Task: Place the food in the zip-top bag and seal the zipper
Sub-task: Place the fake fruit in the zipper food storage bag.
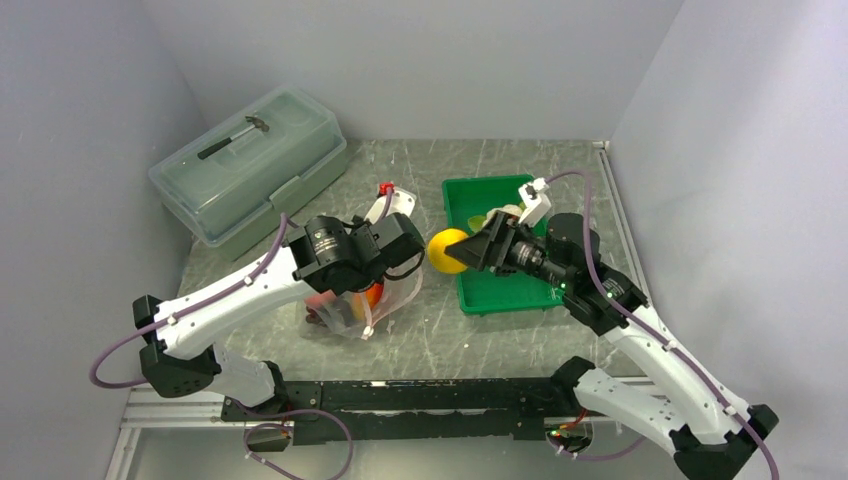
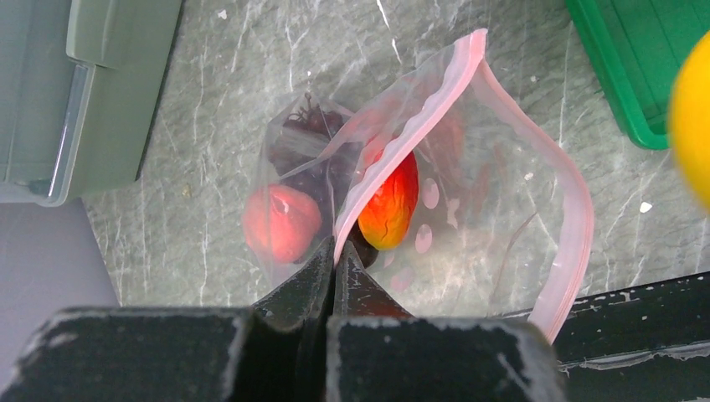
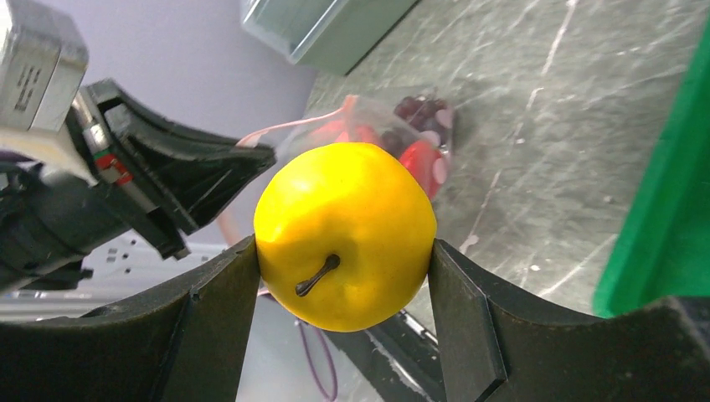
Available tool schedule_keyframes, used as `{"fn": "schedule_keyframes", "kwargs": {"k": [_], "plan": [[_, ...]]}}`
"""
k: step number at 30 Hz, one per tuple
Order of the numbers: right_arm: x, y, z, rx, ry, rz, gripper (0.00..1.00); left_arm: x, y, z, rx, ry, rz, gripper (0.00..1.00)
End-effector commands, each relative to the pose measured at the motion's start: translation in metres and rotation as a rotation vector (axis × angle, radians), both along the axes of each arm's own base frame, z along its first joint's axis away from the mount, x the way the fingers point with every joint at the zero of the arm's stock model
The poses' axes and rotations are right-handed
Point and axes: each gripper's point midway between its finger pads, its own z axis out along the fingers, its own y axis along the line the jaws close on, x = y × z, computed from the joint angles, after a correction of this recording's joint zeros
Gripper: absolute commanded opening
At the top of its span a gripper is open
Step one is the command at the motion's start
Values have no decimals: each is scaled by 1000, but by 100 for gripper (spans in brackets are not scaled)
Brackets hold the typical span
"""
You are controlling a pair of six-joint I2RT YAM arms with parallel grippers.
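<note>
The clear zip-top bag (image 2: 502, 209) lies on the table with its mouth held open. My left gripper (image 2: 339, 251) is shut on the pink zipper (image 2: 578, 218) strip at the mouth's near edge. Inside the bag are a red-orange mango (image 2: 392, 201), a pink-red peach (image 2: 280, 222) and dark grapes (image 2: 306, 138). My right gripper (image 3: 343, 251) is shut on a round yellow fruit (image 3: 347, 226) with a dark stem. It holds the fruit in the air just right of the bag (image 1: 385, 300), between the bag and the green tray (image 1: 500, 295).
The green tray stands right of the bag with a small green-yellow piece (image 1: 478, 220) at its back. A large translucent lidded box (image 1: 250, 165) sits at the back left. Grey walls close in on both sides.
</note>
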Motion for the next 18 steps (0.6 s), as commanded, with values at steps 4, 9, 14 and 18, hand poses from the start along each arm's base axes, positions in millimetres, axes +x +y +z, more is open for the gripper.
{"fn": "schedule_keyframes", "kwargs": {"k": [4, 9, 14, 18], "plan": [[-10, 39, 47, 93, -99, 94, 30, 4, -7, 12, -48, -18, 22, 3], [-6, 62, 36, 54, -88, 101, 30, 5, -9, 13, -53, -21, 19, 3], [2, 82, 22, 11, -72, 104, 31, 5, -11, 14, -58, -17, 15, 2], [8, 94, 13, -5, -57, 94, 31, 4, -10, 13, -62, -15, 15, 2]]}}
